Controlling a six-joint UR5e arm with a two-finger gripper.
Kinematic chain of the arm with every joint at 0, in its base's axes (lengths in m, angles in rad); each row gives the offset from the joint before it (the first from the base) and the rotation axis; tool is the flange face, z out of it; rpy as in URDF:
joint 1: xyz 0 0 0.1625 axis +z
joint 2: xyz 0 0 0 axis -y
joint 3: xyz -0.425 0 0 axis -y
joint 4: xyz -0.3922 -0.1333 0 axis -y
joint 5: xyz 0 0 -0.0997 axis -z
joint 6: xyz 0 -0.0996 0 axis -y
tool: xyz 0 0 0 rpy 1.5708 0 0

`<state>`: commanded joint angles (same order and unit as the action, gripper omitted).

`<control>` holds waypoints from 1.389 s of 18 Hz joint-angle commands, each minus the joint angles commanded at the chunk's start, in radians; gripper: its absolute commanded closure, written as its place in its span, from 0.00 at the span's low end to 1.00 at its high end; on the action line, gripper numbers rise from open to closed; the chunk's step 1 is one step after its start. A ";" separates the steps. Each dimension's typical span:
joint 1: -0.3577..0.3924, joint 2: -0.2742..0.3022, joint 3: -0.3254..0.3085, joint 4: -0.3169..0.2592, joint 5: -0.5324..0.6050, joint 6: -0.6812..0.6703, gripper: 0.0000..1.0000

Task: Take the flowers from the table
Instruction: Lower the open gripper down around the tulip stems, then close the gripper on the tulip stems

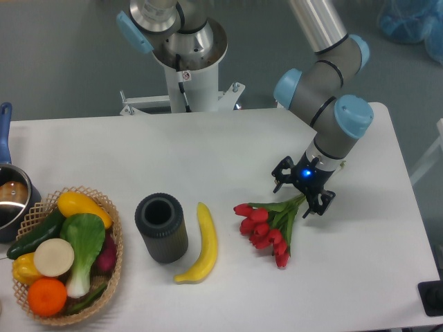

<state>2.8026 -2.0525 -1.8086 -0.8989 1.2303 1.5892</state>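
Arm bent low, pincer [303,188] spread wide

This looks like a robot lab. A big robot arm [325,76] stands on a post bolted by a white tabletop [208,152], with a grey floor [62,62] and toy food in a basket [111,277].

Open tabletop around the tulips, clutter to nine o'clock

The gripper [302,187] sits at the stem end of the flowers [266,229], with bare table [360,263] from one through six o'clock of the bunch and no object there. At nine o'clock the banana [201,245] lies nearest, a clear strip of table between it and the red buds. Just beyond stands the dark cylinder [161,227], then the wicker basket of vegetables [66,259] and a pot [10,197] at the far left edge.
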 joint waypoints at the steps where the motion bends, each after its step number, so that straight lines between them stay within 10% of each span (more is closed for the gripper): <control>1: 0.000 0.000 0.000 0.000 0.000 0.000 0.00; 25: -0.005 -0.009 0.005 0.002 0.000 0.009 0.45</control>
<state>2.7980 -2.0617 -1.8040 -0.8974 1.2303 1.5984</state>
